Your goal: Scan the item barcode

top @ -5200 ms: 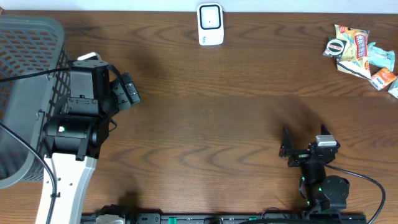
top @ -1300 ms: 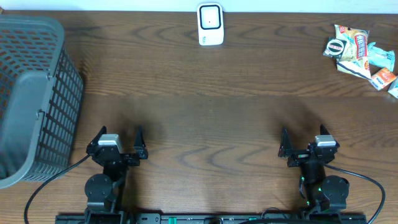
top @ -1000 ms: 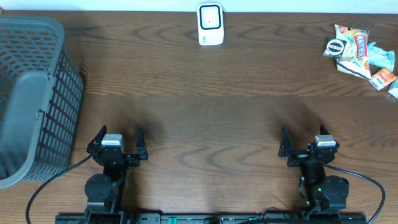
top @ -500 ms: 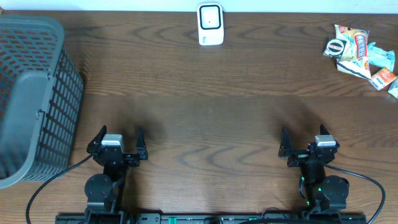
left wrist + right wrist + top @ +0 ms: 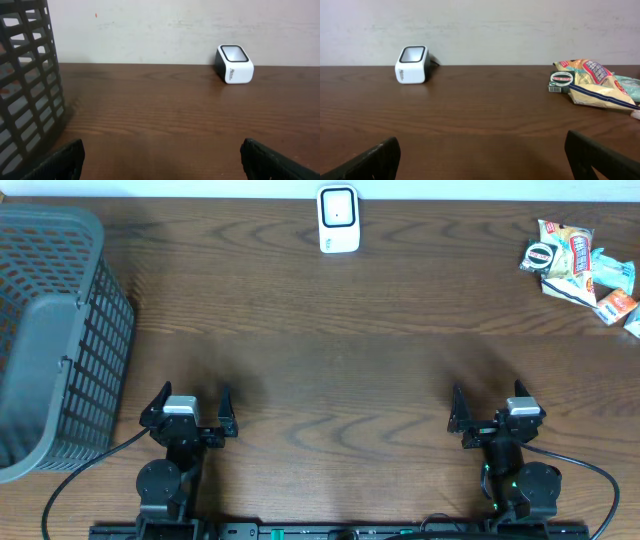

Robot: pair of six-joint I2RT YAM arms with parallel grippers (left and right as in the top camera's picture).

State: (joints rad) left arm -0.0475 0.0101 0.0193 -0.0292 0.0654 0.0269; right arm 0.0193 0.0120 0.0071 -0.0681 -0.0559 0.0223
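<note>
While both arms sit parked at the near table edge, the left gripper [image 5: 190,402] and right gripper [image 5: 488,398] gape wide and hold nothing, apparently waiting. A white barcode scanner [image 5: 338,219] stands at the far edge, window up, likely so an item can be passed over it. Snack packets [image 5: 577,262], the items to scan, lie well right of the scanner. A grey mesh basket [image 5: 45,330] sits far left of it; its contents cannot be told.

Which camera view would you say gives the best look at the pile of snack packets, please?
The right wrist view: the snack packets lie side-on, with printed labels and a small dark rectangular pack visible. The overhead view shows them small, in the table's far right corner. The left wrist view does not show them.
</note>
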